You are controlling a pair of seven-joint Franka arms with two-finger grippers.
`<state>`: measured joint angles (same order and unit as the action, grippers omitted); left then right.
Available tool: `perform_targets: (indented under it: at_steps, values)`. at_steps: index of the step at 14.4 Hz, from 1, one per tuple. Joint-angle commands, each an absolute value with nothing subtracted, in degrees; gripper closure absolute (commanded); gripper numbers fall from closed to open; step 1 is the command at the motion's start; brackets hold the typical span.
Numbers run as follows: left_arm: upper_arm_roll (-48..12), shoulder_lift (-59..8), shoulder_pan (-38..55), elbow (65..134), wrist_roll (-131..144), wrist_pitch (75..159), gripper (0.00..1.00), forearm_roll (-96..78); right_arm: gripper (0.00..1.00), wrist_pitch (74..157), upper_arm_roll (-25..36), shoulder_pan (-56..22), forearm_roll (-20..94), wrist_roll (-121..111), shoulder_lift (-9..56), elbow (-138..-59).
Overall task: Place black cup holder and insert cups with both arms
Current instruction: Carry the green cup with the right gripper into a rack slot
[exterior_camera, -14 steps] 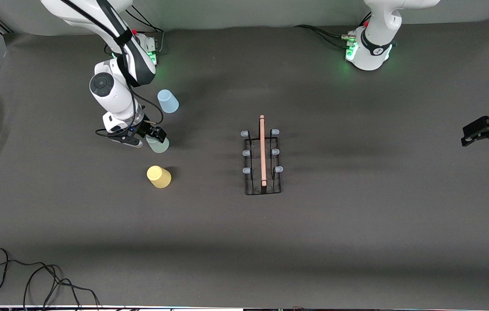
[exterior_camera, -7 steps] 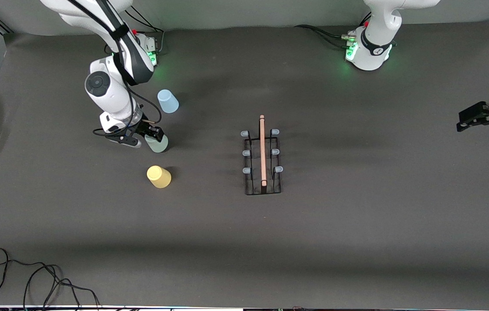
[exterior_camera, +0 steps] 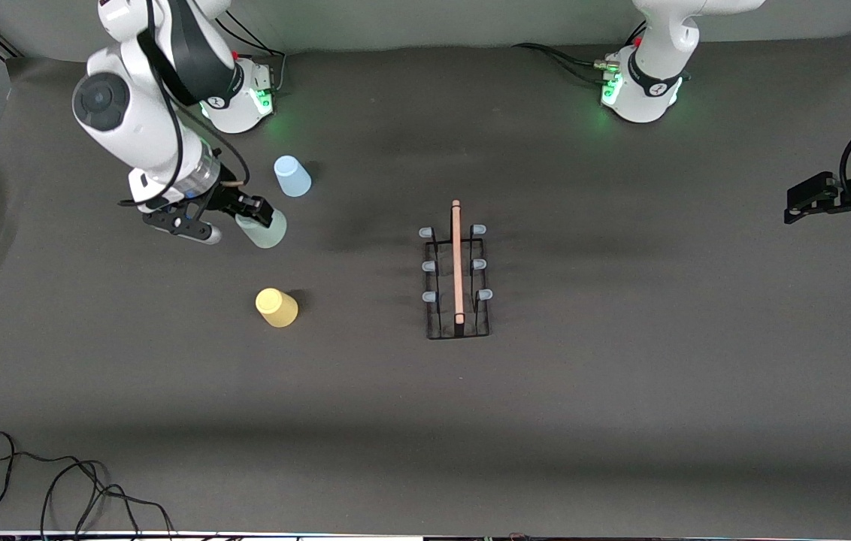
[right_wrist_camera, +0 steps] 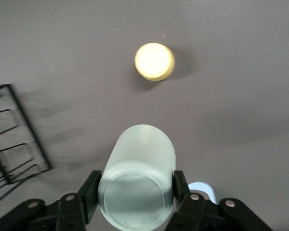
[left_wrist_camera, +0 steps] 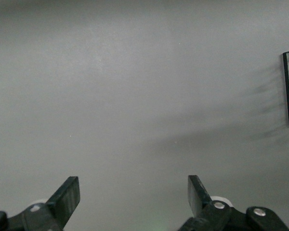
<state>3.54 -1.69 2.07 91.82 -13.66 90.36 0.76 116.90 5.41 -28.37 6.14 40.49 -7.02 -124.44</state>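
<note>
Pale green cup [exterior_camera: 264, 230]: light, thin, slick plastic; right gripper [exterior_camera: 245, 213] fingers clamp its sidewall, airborne above tabletop [exterior_camera: 621, 391], rack [exterior_camera: 457, 279] at four o'clock. Left gripper [left_wrist_camera: 133, 197] waits, fingers spread.

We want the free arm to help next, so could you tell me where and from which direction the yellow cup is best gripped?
Grip the yellow cup across its round side wall, coming straight down from above. It stands upside down, closed base up, apart from the other cups, so probably open fingers can straddle it and close on the wall.
</note>
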Motion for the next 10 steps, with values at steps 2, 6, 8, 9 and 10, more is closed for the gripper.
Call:
perform_targets:
  at_steps: [2, 6, 8, 9, 10]
  values:
    - [2.0, -3.4, 1.0, 90.1, -14.9, 90.2, 0.00, 2.5, 1.00, 115.0, 5.5, -36.2, 6.7, 54.4, 5.1, -110.2]
    - [2.0, -3.5, 1.0, 90.4, -13.2, 91.2, 0.00, 2.5, 1.00, 115.1, 5.5, -43.8, 6.6, 68.7, 17.2, -97.1]
    - [2.0, -3.5, 0.9, 90.1, -13.8, 91.6, 0.00, 2.3, 1.00, 115.5, 5.5, -46.3, 6.6, 73.8, 20.7, -92.9]
    - [2.0, -3.7, 1.1, 89.7, -13.7, 92.0, 0.00, 1.9, 1.00, 115.9, 5.5, -47.4, 6.7, 76.1, 21.6, -91.7]
    - [2.0, -3.8, 1.0, 89.7, -13.8, 92.2, 0.00, 1.7, 1.00, 116.1, 5.5, -48.6, 6.7, 77.9, 22.3, -90.7]
